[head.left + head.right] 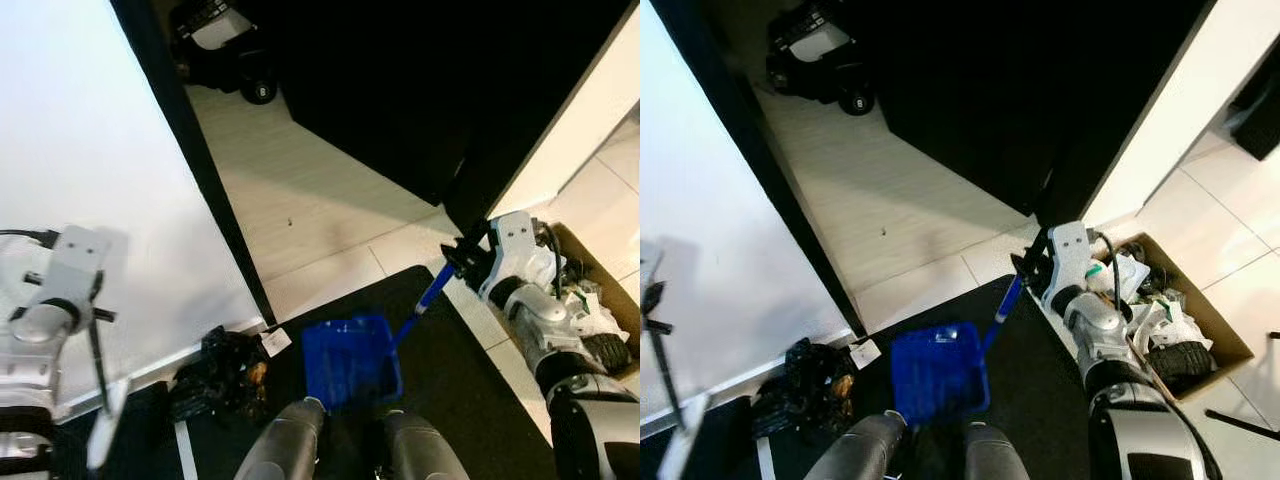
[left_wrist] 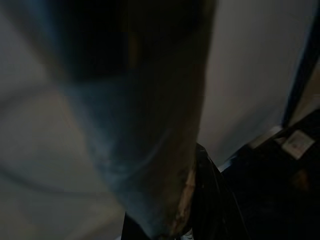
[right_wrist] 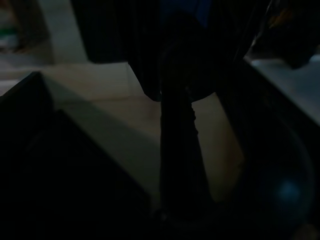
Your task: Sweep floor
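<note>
dustpan (image 1: pixel 350 362) set on mat (image 1: pixel 455 365) just before the robot's legs | handle (image 1: pixel 428 296) angled up to right gripper (image 1: pixel 462 258) | debris heap (image 1: pixel 222 372) left of dustpan | box (image 1: pixel 1200 330) at right, on floor (image 1: pixel 300 215)

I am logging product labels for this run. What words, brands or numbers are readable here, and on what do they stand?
None can be read.
White tag on the floor beside the blue dustpan: any print is too small and blurred.
Items in the cardboard box by the right gripper: no legible lettering.
Wrist views: too dark and blurred for any text.
</note>
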You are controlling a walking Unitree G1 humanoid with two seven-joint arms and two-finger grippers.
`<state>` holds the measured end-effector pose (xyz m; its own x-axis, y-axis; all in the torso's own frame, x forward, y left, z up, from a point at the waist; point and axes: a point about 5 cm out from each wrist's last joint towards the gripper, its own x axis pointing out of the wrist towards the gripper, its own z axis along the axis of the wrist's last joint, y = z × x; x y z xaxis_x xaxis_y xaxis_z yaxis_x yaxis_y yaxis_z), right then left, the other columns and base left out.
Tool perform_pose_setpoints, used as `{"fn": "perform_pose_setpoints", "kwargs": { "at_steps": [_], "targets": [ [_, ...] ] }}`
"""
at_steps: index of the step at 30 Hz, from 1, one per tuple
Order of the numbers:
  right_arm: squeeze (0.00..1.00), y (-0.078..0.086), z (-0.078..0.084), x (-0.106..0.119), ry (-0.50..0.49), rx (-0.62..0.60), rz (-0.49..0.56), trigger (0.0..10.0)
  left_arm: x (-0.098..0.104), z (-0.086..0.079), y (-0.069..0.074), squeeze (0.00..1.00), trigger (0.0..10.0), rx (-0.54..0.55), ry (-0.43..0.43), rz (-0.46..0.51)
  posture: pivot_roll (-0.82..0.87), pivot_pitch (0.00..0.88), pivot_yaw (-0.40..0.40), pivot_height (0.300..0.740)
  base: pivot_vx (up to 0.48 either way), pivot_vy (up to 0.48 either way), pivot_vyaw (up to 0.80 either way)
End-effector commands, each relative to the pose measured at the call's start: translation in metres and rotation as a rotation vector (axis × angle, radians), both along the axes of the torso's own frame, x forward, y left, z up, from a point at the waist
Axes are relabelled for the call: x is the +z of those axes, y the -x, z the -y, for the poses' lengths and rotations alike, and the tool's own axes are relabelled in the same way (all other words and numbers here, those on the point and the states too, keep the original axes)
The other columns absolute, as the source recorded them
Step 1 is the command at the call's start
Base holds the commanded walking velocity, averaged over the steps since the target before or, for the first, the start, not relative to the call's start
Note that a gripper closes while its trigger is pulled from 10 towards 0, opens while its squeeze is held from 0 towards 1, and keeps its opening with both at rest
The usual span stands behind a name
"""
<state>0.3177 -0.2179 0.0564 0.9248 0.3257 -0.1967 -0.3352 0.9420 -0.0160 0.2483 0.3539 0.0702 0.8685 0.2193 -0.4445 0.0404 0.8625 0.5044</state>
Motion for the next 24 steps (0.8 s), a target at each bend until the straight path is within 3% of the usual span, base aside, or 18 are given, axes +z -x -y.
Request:
{"fn": "perform_pose_setpoints", "kwargs": {
  "at_steps": [1, 6, 17, 18, 19, 20, 21, 24],
  "targets": [
    [0.00, -0.006, 0.005, 0.011, 0.003, -0.022, 0.050, 10.0, -0.006, 0.001, 0.002, 0.00, 10.0, 0.004, -0.043, -0.007, 0.05, 0.091, -0.013, 0.740, 0.000, 0.000, 0.00],
    [0.00, -0.021, 0.008, 0.029, 0.031, -0.002, 0.062, 10.0, -0.011, 0.001, 0.002, 0.00, 10.0, 0.064, -0.072, 0.049, 0.05, 0.125, -0.035, 0.740, 0.000, 0.000, 0.00],
    [0.00, -0.023, -0.012, 0.020, 0.062, 0.074, -0.013, 10.0, -0.008, -0.013, 0.008, 0.00, 10.0, 0.131, -0.156, 0.071, 0.06, 0.210, -0.072, 0.740, 0.000, 0.000, 0.00],
    [0.00, -0.023, -0.016, 0.019, 0.056, 0.075, -0.017, 10.0, -0.006, -0.013, 0.006, 0.00, 10.0, 0.140, -0.095, 0.104, 0.07, 0.211, -0.070, 0.740, 0.000, 0.000, 0.00],
    [0.00, -0.023, -0.016, 0.019, 0.056, 0.075, -0.017, 10.0, -0.006, -0.013, 0.006, 0.00, 10.0, 0.140, -0.095, 0.104, 0.07, 0.211, -0.070, 0.740, 0.000, 0.000, 0.00],
    [0.00, -0.024, -0.019, 0.018, 0.042, 0.070, -0.010, 10.0, -0.007, -0.011, 0.004, 0.00, 10.0, 0.163, 0.006, 0.133, 0.07, 0.202, -0.067, 0.740, 0.000, 0.000, 0.00],
    [0.00, -0.023, -0.020, 0.018, 0.039, 0.063, -0.004, 10.0, -0.008, -0.011, 0.004, 0.00, 10.0, 0.178, 0.047, 0.142, 0.07, 0.194, -0.063, 0.740, 0.000, 0.000, 0.00],
    [0.00, -0.022, -0.020, 0.015, 0.026, 0.039, -0.014, 10.0, -0.011, -0.011, 0.007, 0.00, 10.0, 0.221, 0.105, 0.153, 0.08, 0.180, -0.056, 0.740, 0.000, 0.000, 0.00]
  ]
}}
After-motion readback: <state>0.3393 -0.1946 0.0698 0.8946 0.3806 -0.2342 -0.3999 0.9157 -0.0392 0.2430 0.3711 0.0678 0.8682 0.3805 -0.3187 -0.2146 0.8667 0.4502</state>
